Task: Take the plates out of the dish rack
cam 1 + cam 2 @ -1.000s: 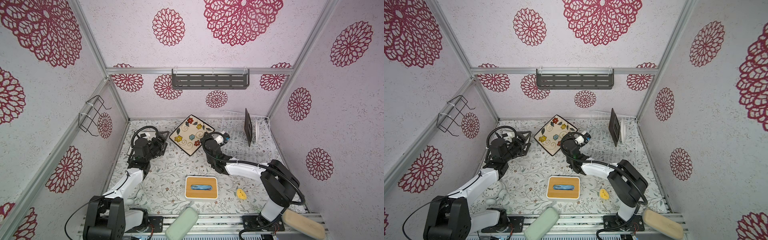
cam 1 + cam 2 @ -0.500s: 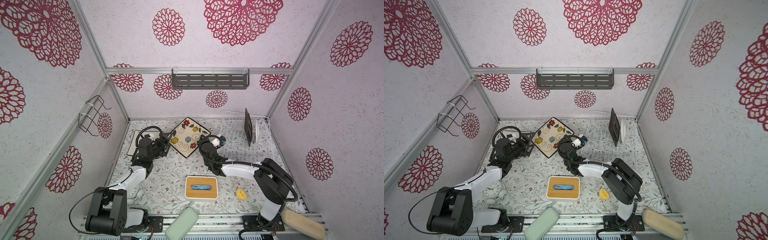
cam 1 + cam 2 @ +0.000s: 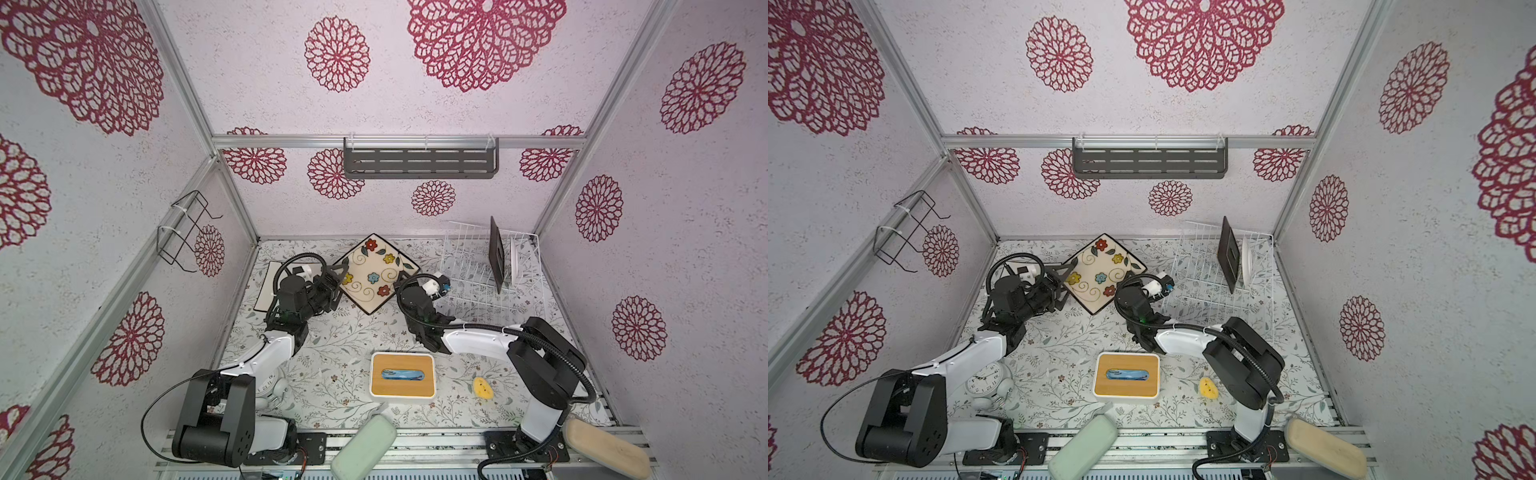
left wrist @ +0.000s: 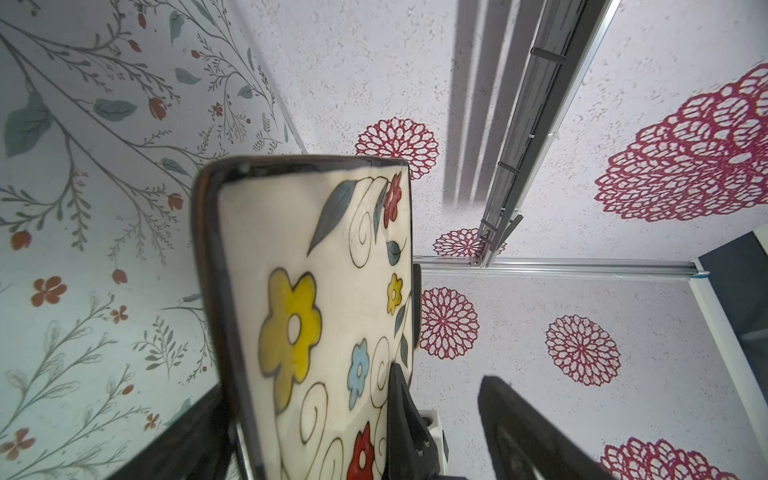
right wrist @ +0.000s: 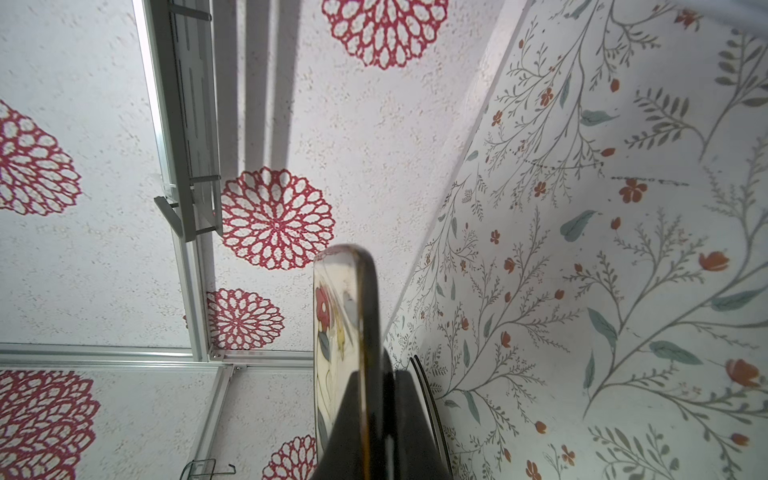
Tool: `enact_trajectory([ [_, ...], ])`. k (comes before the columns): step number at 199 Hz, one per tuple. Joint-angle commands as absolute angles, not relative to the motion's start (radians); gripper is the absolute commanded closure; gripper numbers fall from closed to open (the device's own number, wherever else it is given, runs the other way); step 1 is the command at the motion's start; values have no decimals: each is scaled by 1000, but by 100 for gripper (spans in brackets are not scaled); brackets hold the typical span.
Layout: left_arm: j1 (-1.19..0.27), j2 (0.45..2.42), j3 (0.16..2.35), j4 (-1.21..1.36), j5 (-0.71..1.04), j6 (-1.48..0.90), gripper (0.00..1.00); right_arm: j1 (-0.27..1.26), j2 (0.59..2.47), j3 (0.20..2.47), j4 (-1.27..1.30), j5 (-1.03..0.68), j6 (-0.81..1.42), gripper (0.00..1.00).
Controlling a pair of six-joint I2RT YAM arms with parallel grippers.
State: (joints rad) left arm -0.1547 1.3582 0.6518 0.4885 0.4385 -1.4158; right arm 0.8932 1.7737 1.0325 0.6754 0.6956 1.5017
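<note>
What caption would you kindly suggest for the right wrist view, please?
Right gripper pinching the dark rim of the floral square plate, seen edge-on.

Both top views look steeply down on the whole counter [image 3: 345, 332] from high at 6 o'clock; both wrist cameras sit close against the flowered plate [image 4: 332, 291].

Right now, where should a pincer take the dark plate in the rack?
Probably its top edge, from above: the dark plate stands upright on edge in the rack, top free, with a white plate close beside it.
</note>
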Motion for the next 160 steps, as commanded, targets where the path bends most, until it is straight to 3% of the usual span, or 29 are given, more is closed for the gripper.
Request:
enact_trajectory([
  [1,-164,1368,650,538,451,-1401,14,900,1725,1138,880,690,1607,100],
  [93,-166,1358,640,552,445,-1393,46,900,1762,1163,897,646,1647,100],
  [160,-167,1361,644,556,445,-1397,57,901,1765,1187,905,622,1632,100],
])
